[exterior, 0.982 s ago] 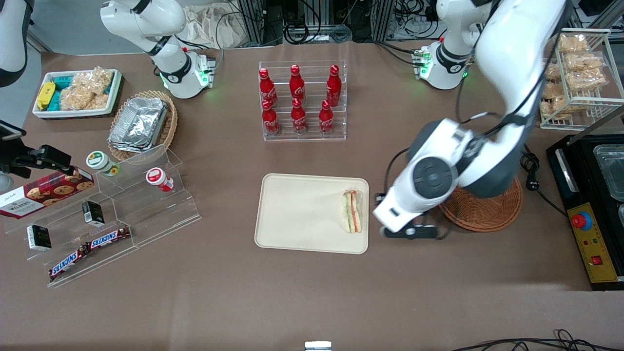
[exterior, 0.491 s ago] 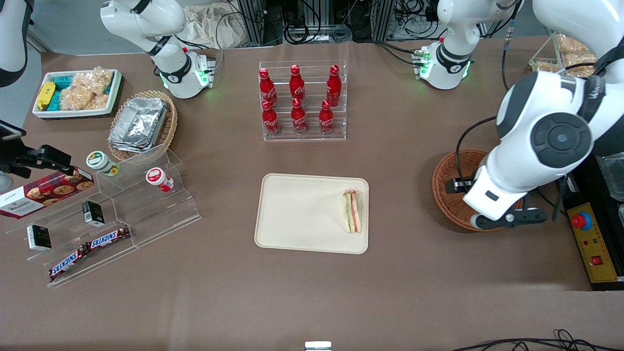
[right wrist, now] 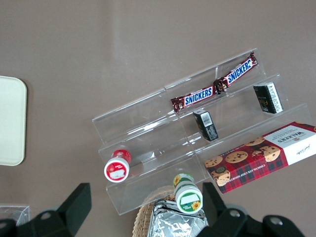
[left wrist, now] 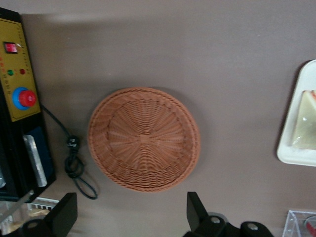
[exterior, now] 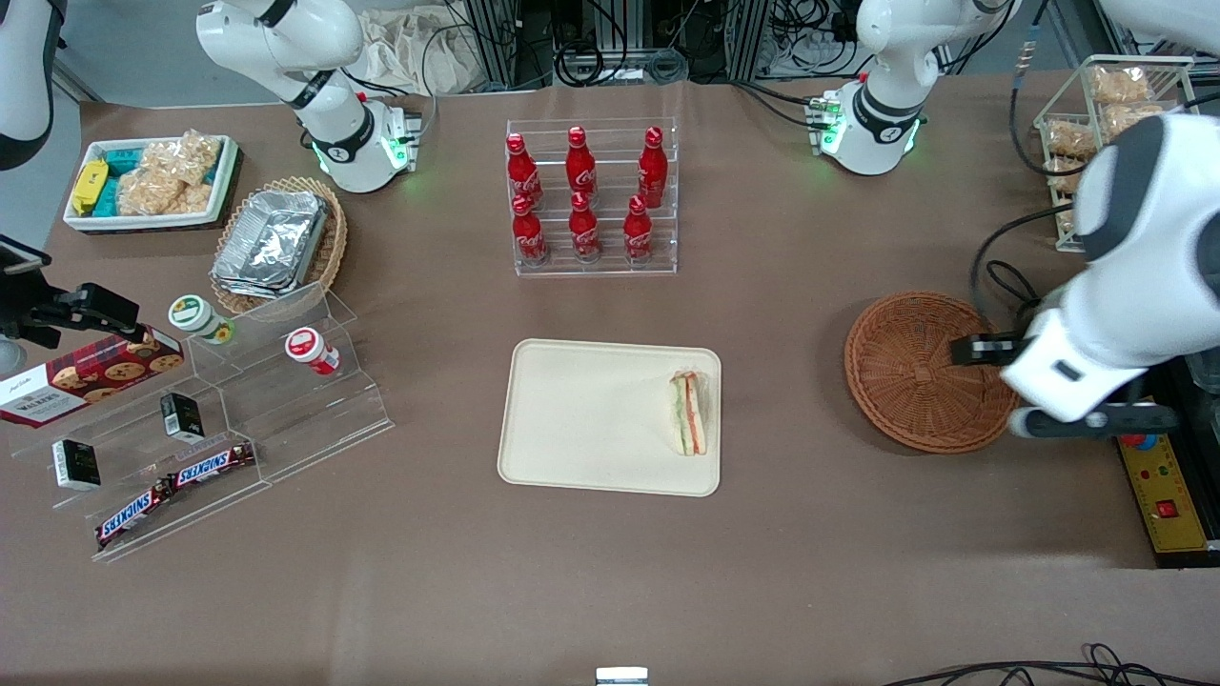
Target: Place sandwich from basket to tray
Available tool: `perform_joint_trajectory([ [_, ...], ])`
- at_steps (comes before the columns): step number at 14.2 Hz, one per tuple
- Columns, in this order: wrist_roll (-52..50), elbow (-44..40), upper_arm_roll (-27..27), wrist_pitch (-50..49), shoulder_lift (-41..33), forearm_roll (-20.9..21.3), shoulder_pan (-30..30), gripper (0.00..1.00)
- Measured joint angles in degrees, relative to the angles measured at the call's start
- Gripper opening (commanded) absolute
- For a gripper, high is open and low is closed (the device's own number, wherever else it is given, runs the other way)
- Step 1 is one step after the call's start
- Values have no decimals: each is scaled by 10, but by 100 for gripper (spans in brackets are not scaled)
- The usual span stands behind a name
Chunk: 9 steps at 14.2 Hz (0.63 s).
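Six red bottles (exterior: 583,195) stand in a clear rack. Snickers bars (exterior: 176,483), cookie box (exterior: 84,379) and two cups (exterior: 202,318) occupy a tiered acrylic stand (exterior: 238,419). Foil containers (exterior: 272,240) fill a tan basket.

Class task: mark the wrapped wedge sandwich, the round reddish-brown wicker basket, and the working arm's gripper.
Wrapped wedge sandwich (exterior: 690,413), front view, on its striped filling edge.
Round reddish-brown wicker basket (left wrist: 143,139), left wrist view, on its woven centre.
Gripper (left wrist: 131,216), left wrist view, midway between its open fingertips.
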<state>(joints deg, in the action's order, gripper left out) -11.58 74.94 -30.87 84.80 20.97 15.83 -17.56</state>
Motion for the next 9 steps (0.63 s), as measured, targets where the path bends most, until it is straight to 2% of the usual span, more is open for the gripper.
perform_joint_trajectory([
  [2, 40, 0, 2, -1, -6, -6, -26, 99],
  [4, 72, 0, 41, -3, -12, -24, -10, 100],
  [5, 86, 0, 87, -4, -19, -47, 21, 100],
  [8, 122, 1, 272, -5, -37, -111, 156, 100],
  [9, 125, 1, 304, -5, -40, -121, 181, 100],
])
